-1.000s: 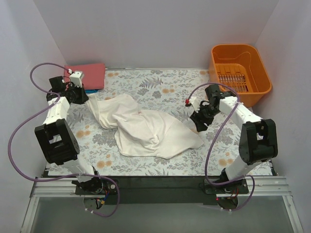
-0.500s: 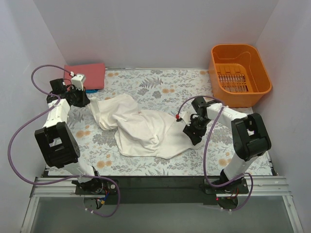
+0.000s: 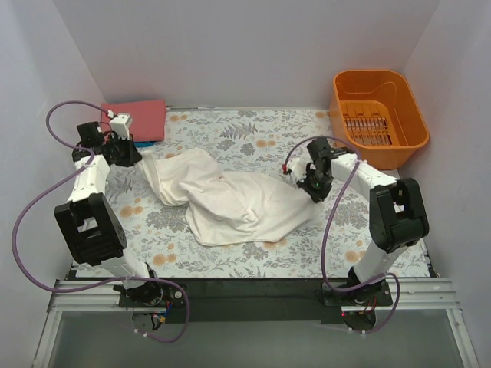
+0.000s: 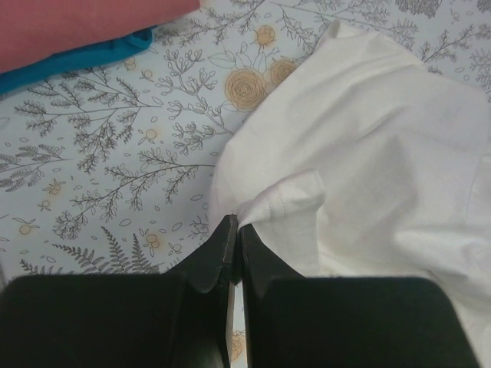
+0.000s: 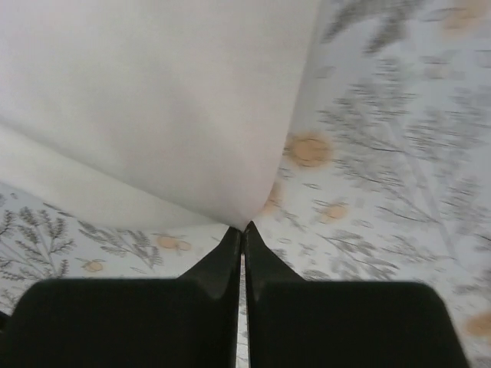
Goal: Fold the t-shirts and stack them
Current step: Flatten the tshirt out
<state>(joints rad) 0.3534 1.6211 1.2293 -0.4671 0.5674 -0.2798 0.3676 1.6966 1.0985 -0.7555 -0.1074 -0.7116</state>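
- White cloth, the unfolded t-shirt [image 3: 230, 203], lies rumpled across the middle of the table. It runs from near the far-left corner towards the right edge, and no print shows on the side facing up.
- Its right-hand corner has only just been taken. A second ago the right jaws stood spread and clear of the cloth, nearer the right edge. Now they are pressed together on that corner, and the right wrist view shows the fabric narrowing to a point at their tips.
- That corner has moved with them, drawn away from the near edge, so the shirt's right side lies straighter than it did.
- The left jaws are pressed together as well, pinching the hem [image 4: 280, 195] at the shirt's other end. That end has stayed where it was.
- With both ends held, the shirt looks ready to be stretched flat. This is probably the spreading step, and no fold has been made yet.
- A folded salmon-red shirt [image 3: 138, 119] sits on a blue one [image 3: 149, 141] in the far-left corner, well apart from the white one's bulk. That is likely where the white one will be stacked.
- An orange basket [image 3: 414, 130] stands at the far-right corner, beside the floral cover [image 3: 253, 138].
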